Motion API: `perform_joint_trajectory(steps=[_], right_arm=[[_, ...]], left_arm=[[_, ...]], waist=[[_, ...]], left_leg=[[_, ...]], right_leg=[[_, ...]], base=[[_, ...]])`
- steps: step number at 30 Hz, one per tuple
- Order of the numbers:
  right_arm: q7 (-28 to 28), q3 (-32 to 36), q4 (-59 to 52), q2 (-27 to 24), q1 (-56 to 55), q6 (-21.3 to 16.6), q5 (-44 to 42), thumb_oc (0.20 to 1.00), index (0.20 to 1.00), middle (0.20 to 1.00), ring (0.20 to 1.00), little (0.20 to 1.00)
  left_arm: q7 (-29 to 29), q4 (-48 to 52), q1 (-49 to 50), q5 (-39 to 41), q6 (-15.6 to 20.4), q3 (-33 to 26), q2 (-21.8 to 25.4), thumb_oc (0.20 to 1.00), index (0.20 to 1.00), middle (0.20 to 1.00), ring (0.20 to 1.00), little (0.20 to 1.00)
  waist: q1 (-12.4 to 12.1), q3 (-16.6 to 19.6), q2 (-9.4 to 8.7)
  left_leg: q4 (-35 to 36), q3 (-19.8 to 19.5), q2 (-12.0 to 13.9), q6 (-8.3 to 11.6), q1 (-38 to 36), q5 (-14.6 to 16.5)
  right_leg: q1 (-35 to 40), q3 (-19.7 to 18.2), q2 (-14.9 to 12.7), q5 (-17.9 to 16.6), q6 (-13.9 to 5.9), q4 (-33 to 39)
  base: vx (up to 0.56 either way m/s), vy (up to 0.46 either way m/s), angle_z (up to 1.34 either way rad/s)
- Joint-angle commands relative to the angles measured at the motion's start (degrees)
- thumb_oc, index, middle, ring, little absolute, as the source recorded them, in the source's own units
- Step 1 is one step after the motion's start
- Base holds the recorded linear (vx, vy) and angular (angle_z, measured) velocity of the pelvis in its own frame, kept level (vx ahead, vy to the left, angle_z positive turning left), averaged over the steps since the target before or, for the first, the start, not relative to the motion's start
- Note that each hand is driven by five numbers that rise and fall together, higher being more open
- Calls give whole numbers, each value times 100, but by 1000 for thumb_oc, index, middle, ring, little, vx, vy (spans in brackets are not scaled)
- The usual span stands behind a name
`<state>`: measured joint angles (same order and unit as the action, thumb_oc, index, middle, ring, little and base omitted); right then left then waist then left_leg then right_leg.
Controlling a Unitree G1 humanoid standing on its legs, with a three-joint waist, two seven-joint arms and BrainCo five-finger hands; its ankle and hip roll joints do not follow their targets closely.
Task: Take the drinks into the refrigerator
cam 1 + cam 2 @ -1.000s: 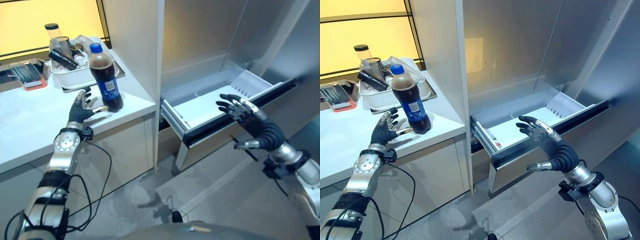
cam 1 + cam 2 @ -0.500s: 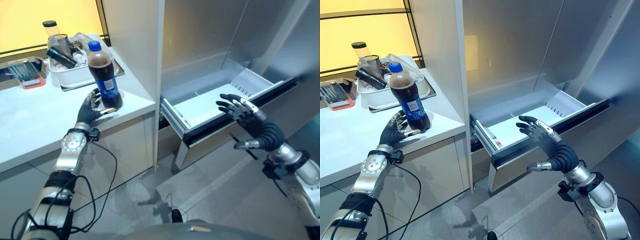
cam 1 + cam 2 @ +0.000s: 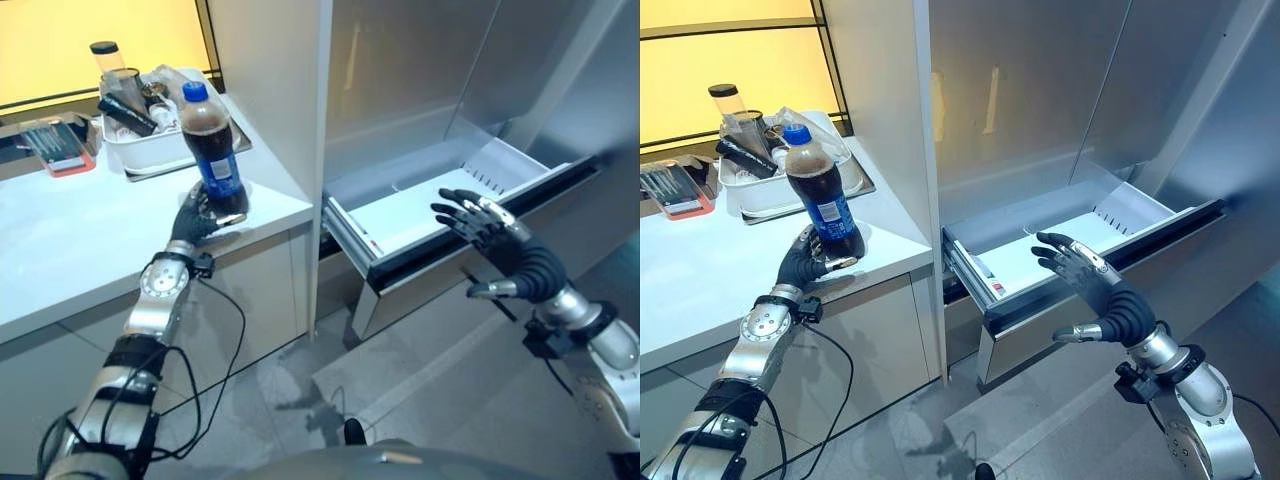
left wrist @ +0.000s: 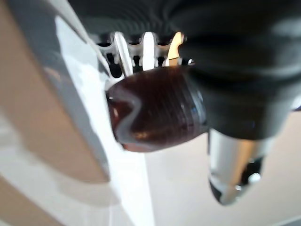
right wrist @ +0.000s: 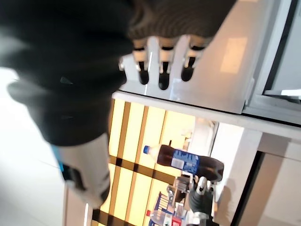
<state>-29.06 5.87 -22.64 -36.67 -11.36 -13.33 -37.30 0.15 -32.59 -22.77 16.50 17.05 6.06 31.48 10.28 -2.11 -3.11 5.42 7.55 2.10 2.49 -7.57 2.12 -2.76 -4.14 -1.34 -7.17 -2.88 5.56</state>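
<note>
The left robot hand (image 3: pixel 194 216) is at the base of the cola bottle (image 3: pixel 213 155), its fingers still open behind the lower part and the thumb reaching round the front; in the left wrist view the dark bottle body sits right against the palm, though that view is too close to say whether the fingers touch it. The bottle stands upright on the white bench (image 3: pixel 70 240), near its front right corner, with its blue cap on top and a blue label round the middle. Behind it on the bench sits a white tray (image 3: pixel 150 150) crowded with jars and dark items, and further left lies a small red-edged object (image 3: pixel 58 160).

The right robot hand (image 3: pixel 1090 280) hovers with fingers spread and straight, thumb held apart, holding nothing, just above the front edge of the open refrigerator drawer (image 3: pixel 1040 260). The drawer is pulled out, with a white interior, beside the tall white cabinet panel (image 3: pixel 275 90).
</note>
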Motion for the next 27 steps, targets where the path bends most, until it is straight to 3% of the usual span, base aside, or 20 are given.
perform_joint_trajectory(steps=[1,27], right_arm=[[-10,154,-488,-36,228,-147,-338,1000,1000,1000,1000,1000],[-32,-68,-470,-229,297,-117,-385,1000,1000,1000,1000,1000]], left_arm=[[108,-412,-945,-92,197,147,51,1000,1000,1000,1000,1000],[274,-892,-1740,16,190,347,238,1000,1000,1000,1000,1000]], waist=[[30,-5,-8],[82,-134,-60]], left_leg=[[-42,-451,-160,-218,-146,288],[-42,-474,-140,-188,-51,284]], right_leg=[[405,213,-65,564,-325,-333],[331,269,-41,570,-324,-311]], base=[[0,0,0],[0,0,0]])
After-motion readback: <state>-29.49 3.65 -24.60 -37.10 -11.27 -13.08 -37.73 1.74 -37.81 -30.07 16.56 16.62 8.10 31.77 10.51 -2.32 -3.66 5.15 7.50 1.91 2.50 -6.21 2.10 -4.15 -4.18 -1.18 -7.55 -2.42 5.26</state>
